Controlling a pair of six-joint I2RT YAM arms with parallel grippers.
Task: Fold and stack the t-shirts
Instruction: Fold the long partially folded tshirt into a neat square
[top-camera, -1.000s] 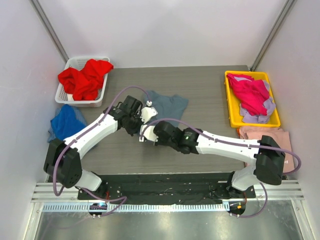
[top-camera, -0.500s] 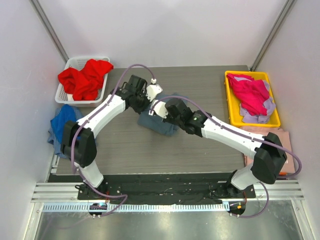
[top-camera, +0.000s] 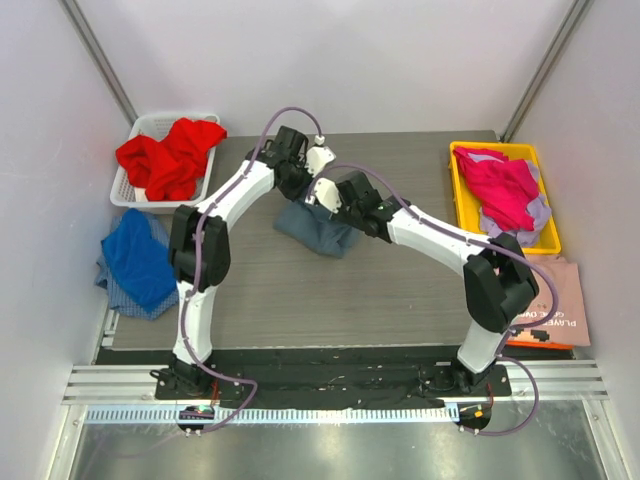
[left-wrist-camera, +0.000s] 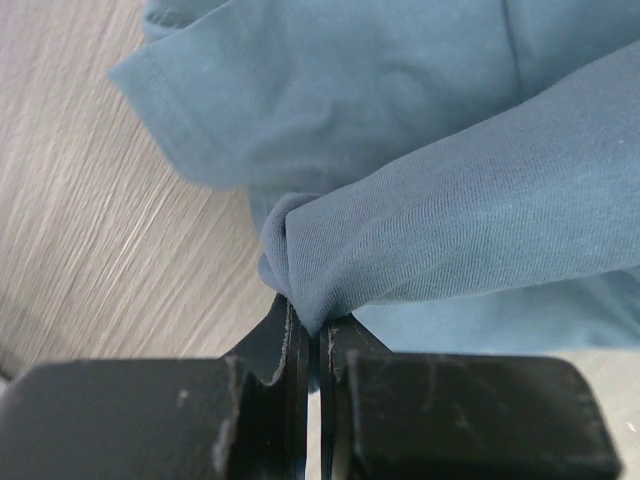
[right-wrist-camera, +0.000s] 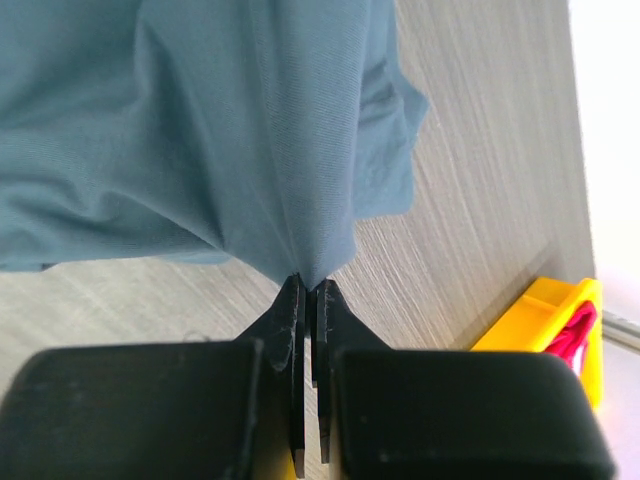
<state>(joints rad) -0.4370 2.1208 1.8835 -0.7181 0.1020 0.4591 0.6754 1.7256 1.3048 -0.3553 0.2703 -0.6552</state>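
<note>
A slate blue-grey t-shirt (top-camera: 315, 232) hangs bunched between both grippers over the far middle of the table. My left gripper (top-camera: 298, 190) is shut on a gathered fold at its left edge; the left wrist view shows the cloth (left-wrist-camera: 450, 230) pinched at the tips (left-wrist-camera: 318, 325). My right gripper (top-camera: 345, 212) is shut on the cloth's right side, where the shirt (right-wrist-camera: 200, 130) fans out from the closed tips (right-wrist-camera: 310, 290). A red t-shirt (top-camera: 168, 158) fills a white basket, and a royal blue one (top-camera: 135, 260) lies at the left edge.
The white basket (top-camera: 150, 122) stands at the far left. A yellow tray (top-camera: 465, 235) at the far right holds a magenta shirt (top-camera: 500, 185) over a lilac one. A pale pink shirt (top-camera: 555, 300) lies near the right edge. The tray's corner (right-wrist-camera: 545, 320) shows in the right wrist view.
Both grippers have swept from the table's middle toward the far side, still shut on the blue-grey shirt. The cloth, spread flat before, is now drawn up and bunched beneath them.
</note>
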